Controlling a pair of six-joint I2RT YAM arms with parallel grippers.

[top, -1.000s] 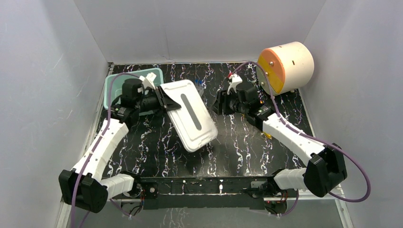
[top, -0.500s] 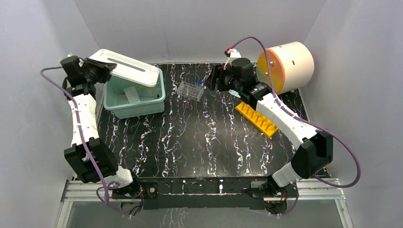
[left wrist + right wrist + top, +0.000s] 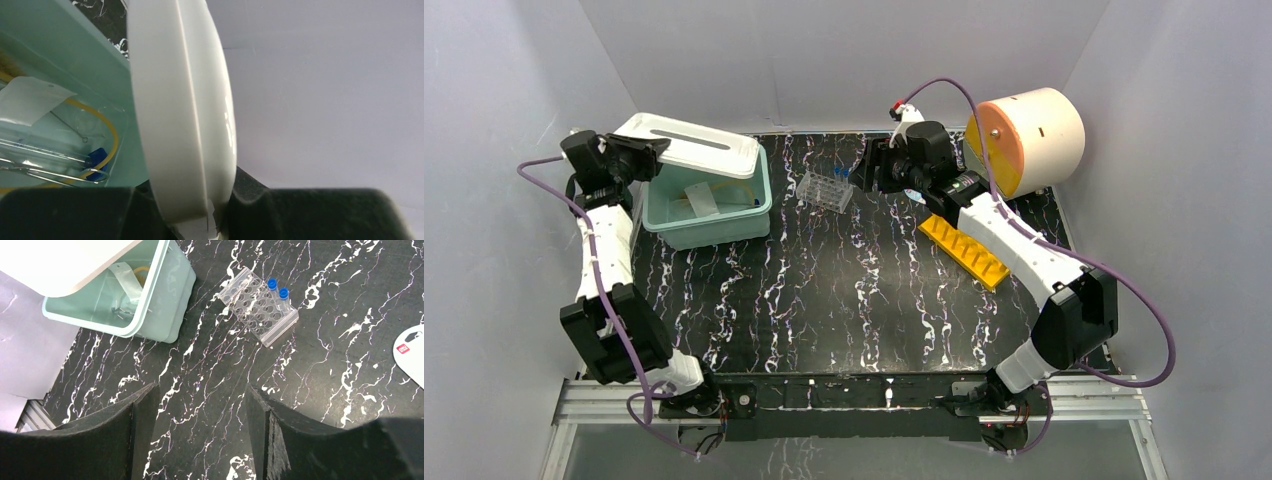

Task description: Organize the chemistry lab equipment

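Observation:
My left gripper [image 3: 642,156] is shut on the edge of a white bin lid [image 3: 692,143] and holds it tilted over the back of an open teal bin [image 3: 724,215]. In the left wrist view the lid [image 3: 180,110] fills the jaws [image 3: 192,212]. Inside the bin [image 3: 60,55] lie tan tubing [image 3: 114,145], a white packet [image 3: 27,100], thin rods and a blue-capped tube [image 3: 97,156]. My right gripper [image 3: 866,170] is open and empty, hovering right of a clear tube rack [image 3: 826,190]. That rack [image 3: 260,307] holds two blue-capped tubes [image 3: 278,291]. A yellow rack [image 3: 964,250] lies on the table.
A big cream drum with an orange face [image 3: 1026,140] stands at the back right. A white disc [image 3: 411,354] lies on the table near the right gripper. The black marbled table is walled by grey panels on three sides.
The lid went from over the table's middle to the back left above the bin, rising a little. The right gripper rose to the back and shifted slightly left.

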